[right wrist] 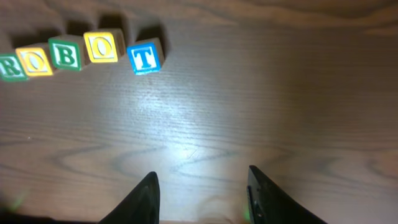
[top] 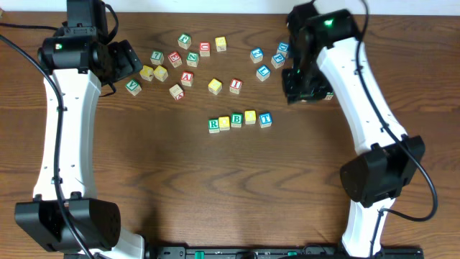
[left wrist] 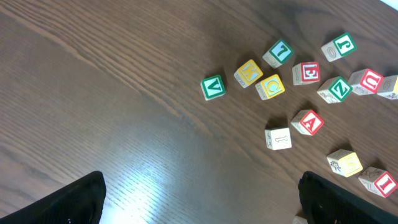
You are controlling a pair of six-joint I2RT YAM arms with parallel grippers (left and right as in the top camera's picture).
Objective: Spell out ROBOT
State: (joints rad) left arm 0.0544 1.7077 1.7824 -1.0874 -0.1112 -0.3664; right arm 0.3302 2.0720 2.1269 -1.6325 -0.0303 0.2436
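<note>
Nearest you, at mid-table, five letter blocks stand in a slightly crooked row (top: 236, 120). It reads ROBOT, from the green R block (right wrist: 11, 67) to the blue T block (right wrist: 144, 57), with neighbours close together. Your right gripper (right wrist: 202, 175) hangs over bare wood beyond and to the right of the T, its jaws parted and holding nothing. Farther back, loose blocks (top: 187, 61) lie scattered, among them a green V block (left wrist: 213, 87). Your left gripper (left wrist: 200, 180) hovers beside them over the table (left wrist: 93, 93), its jaws spread wide and empty.
</note>
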